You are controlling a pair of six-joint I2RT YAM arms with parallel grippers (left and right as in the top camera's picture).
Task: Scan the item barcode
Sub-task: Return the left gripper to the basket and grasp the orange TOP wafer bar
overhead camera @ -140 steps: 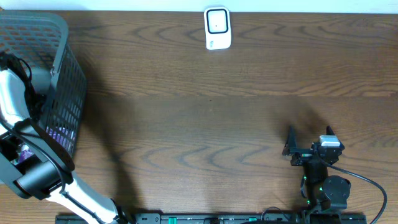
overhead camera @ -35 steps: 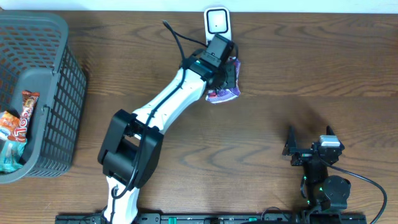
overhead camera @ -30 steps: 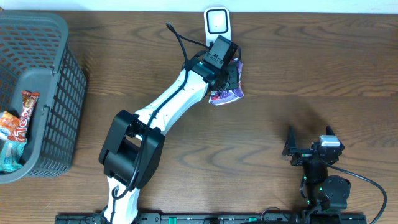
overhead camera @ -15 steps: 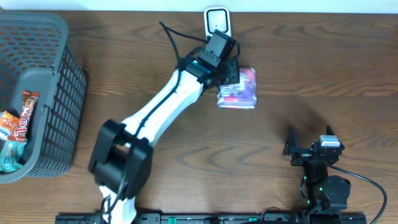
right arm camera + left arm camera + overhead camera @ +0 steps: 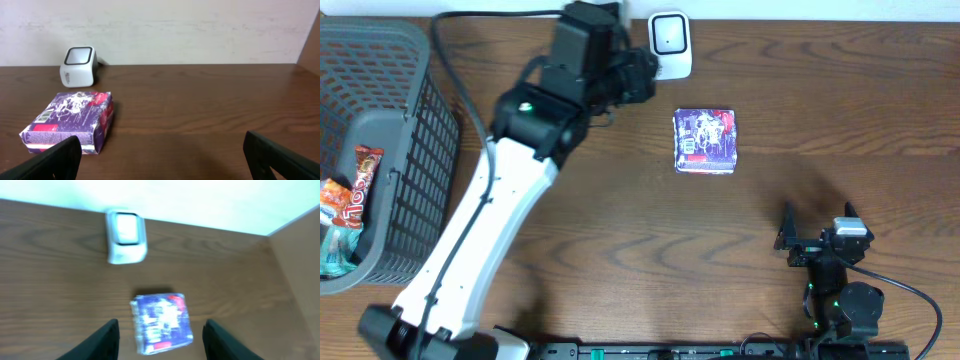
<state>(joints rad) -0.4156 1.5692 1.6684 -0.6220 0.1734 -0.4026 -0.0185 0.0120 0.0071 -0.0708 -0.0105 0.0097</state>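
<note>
The purple box (image 5: 707,141) now lies flat and alone on the table (image 5: 570,230), printed face up, just in front of the white scanner (image 5: 670,45) and slightly to its right. Half a second ago the left gripper (image 5: 160,322) hung right against it; a second ago the box was tilted in that gripper's grasp beneath the scanner. The left arm has since pulled up and back toward the far left edge, and its fingers (image 5: 111,336) stand parted with nothing between them, the box seen on the table beneath.

The right gripper (image 5: 818,218) rests at the near right side, spread wide and empty, unmoved throughout and well apart from the box.

At the far left stands a grey mesh basket (image 5: 430,170) with snack packets (image 5: 360,185) in it. The raised left arm crosses the view between basket and scanner, covering part of the table's far edge.

The table is dark wood grain; a pale wall rises behind it.
</note>
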